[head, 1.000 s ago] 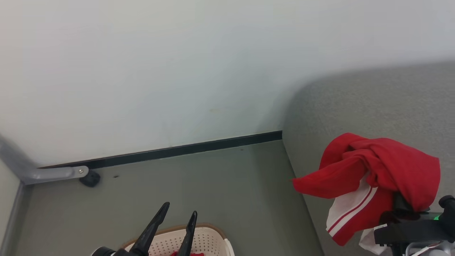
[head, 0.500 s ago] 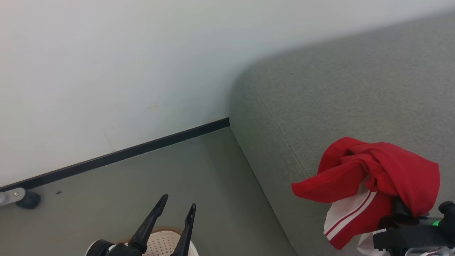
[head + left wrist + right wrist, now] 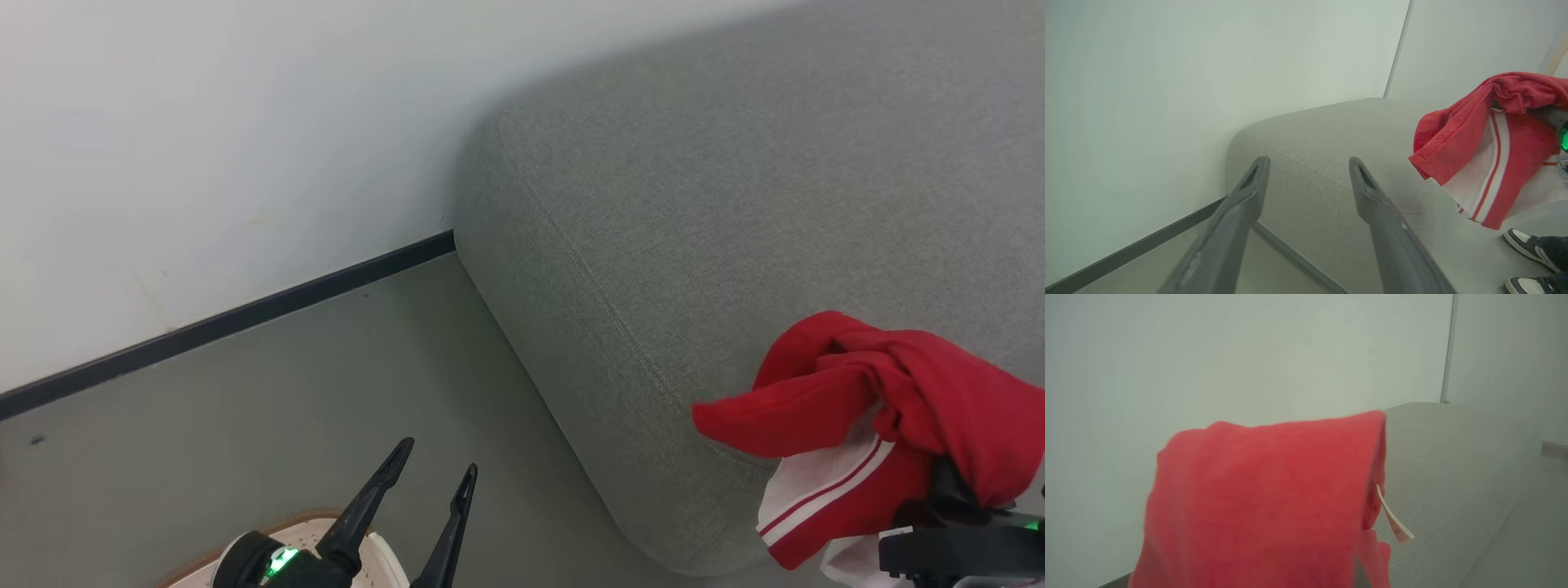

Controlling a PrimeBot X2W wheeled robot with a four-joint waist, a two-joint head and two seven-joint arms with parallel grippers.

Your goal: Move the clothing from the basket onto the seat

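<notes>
Right gripper [image 3: 951, 500] stayed clamped on the clothing [image 3: 898, 392], which was bunched by the near edge of the seat [image 3: 694, 204]. Contact with the cushion could not be judged. Left gripper [image 3: 438, 457] was spread wide and empty, overlapping the basket [image 3: 380, 563] in the head view. The head camera had swung since a second before: the seat took up more of the frame and the basket was cut off at the bottom edge. Right fingers were buried in red fabric.
</notes>
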